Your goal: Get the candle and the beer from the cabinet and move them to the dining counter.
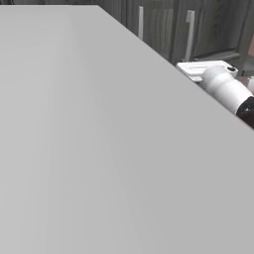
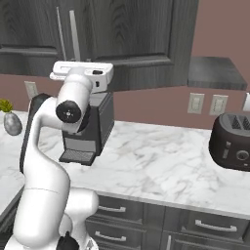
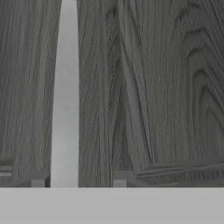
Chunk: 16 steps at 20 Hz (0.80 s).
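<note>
- cabinet (image 2: 122,34): dark charcoal wood-grain wall unit above the marble worktop (image 2: 161,161), doors closed; slim silver bar handles (image 2: 74,34) on the left doors
- hand view: cabinet door grain close up, one silver handle (image 3: 65,96) running vertically left of centre
- gripper (image 3: 78,181): up at the cabinet door right by that handle, finger tips barely visible at the bottom of the hand view; jaws open, handle seen between them
- white arm (image 2: 73,105) reaches up from the base, hand at the cabinet's bottom edge
- black coffee machine (image 2: 90,129) on the worktop behind the arm
- dark toaster (image 2: 232,141) at far right of the worktop
- grey vase with a green plant (image 2: 10,119) at far left
- wall outlets (image 2: 207,103) on the brown wall
- base drawers (image 2: 195,227) below the worktop
- left base view: big flat grey surface (image 1: 99,149) blocks most of it; arm (image 1: 225,89) and cabinet doors at upper right
</note>
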### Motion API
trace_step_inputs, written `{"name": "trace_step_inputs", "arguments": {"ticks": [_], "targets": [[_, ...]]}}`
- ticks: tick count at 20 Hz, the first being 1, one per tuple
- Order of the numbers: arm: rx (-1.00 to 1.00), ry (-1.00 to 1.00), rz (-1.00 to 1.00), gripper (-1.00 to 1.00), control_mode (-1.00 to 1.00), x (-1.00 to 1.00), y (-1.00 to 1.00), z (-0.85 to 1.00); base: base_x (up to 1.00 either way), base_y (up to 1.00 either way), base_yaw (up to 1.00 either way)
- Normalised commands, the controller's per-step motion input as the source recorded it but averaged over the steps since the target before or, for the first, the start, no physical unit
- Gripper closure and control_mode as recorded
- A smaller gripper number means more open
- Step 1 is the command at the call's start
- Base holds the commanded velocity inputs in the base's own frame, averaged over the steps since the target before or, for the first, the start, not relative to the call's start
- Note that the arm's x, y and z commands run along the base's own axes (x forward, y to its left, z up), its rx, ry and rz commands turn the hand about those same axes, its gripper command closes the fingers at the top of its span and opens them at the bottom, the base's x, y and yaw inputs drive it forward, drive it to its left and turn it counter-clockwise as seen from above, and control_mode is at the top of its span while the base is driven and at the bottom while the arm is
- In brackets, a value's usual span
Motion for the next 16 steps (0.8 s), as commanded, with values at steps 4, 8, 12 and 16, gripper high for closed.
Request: {"name": "trace_step_inputs", "arguments": {"ticks": [4, 8, 12, 16], "targets": [[0.0, 0.0, 0.1, 1.0, -1.0, -0.52, -0.89, 0.32, 0.0, 0.0, 0.0], [0.0, 0.0, 0.1, 1.0, -1.0, -0.59, -0.95, 0.36, 0.0, 0.0, 0.0], [0.0, 0.0, 0.02, -1.0, -1.0, -0.65, -0.6, 0.27, 0.0, 0.0, 0.0], [-0.01, -0.01, 0.0, -1.0, -1.0, -0.52, 0.0, -0.05, 0.0, 0.0, 0.0]]}}
